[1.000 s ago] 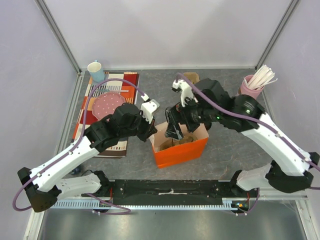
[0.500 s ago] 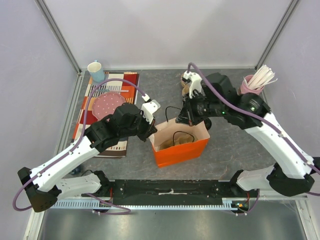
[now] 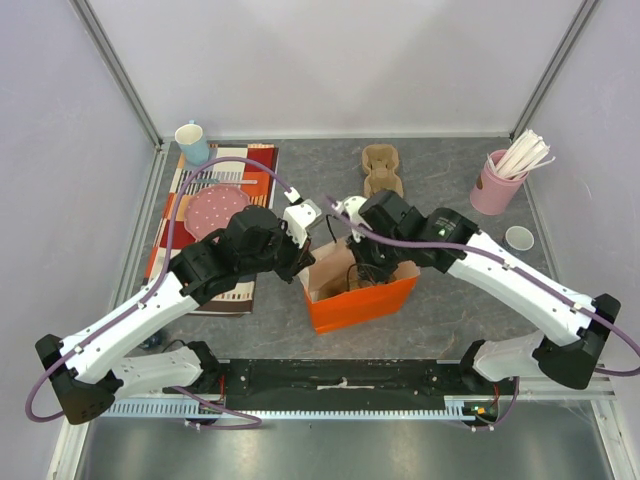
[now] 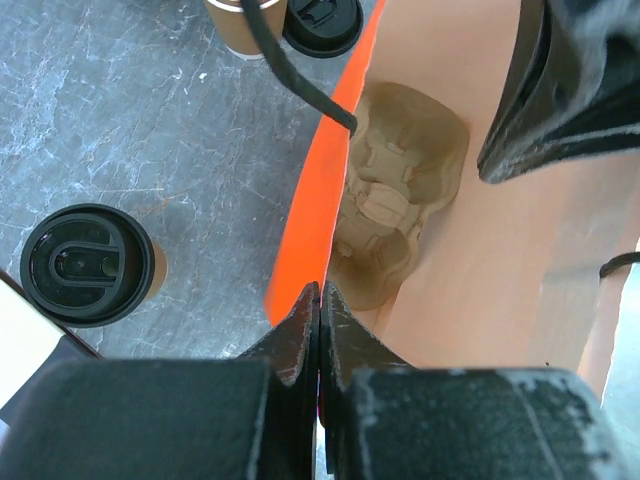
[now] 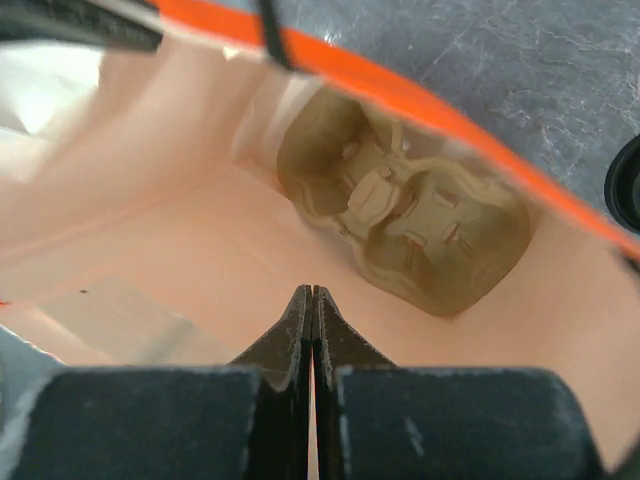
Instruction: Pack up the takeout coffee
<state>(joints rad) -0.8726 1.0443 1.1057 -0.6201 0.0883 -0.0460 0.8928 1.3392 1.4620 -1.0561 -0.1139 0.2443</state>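
Observation:
The takeout coffee (image 4: 88,265), a kraft cup with a black lid, stands on the table left of the orange paper bag (image 3: 372,300); the top view hides it under my left arm. My left gripper (image 4: 320,298) is shut on the bag's left rim (image 4: 300,225). My right gripper (image 5: 312,292) is shut on nothing, down inside the bag above its floor. A pulp cup carrier (image 5: 410,225) lies in the bag just ahead of it, and it also shows in the left wrist view as the carrier (image 4: 395,190).
A second black lid (image 4: 322,22) and a brown cup (image 4: 235,22) sit by the bag's far corner. Another pulp carrier (image 3: 381,170) lies behind the bag. A pink cup of straws (image 3: 500,180), a white lid (image 3: 517,237), a blue mug (image 3: 191,140) and a pink plate (image 3: 213,210) ring the area.
My right gripper went down into the bag and shut its jaws. The left arm kept its hold on the rim.

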